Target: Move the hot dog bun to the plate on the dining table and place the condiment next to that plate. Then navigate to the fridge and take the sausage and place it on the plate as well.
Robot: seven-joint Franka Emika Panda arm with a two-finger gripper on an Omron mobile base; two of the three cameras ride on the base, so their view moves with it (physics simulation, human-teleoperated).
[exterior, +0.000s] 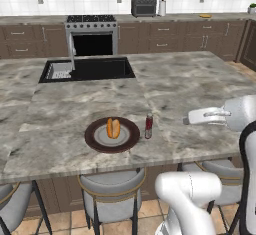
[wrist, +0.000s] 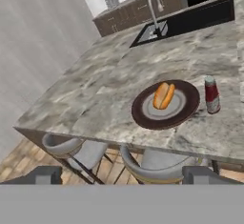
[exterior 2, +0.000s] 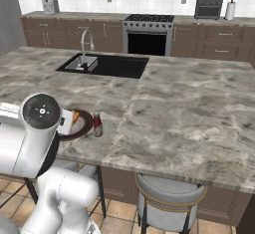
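Claw: the claw [wrist: 121, 175] hung wide and empty, its two dark tips at the bottom of the hand view, out past the near edge of the bench and above the stools [wrist: 147, 163].

Stools: grey padded seats sat directly below and just ahead of the claw, tucked under the bench edge.

Bench: the dining table [exterior: 200, 79], a grey veined marble bench, spread away ahead of the claw.

Plate: the plate [exterior: 95, 138] lay just beyond the near edge, ahead of the claw and slightly toward the bottle's side, flat on the marble.

Bun: the hot dog bun [exterior: 113, 128] rested at the plate's grey centre, its long axis running away from the claw with a slight slant.

Condiment: the condiment [exterior: 148, 125] stood upright just beside the plate rim, on the side nearer the arm, apart from the bun.

Sink: the black inset sink [exterior: 100, 69] with its tap lay well beyond the plate.

Judgement: bun and bottle looked placed. What remained was the sausage, and the fridge could not be made out ahead of the claw, so the base likely needed to turn away from the bench.
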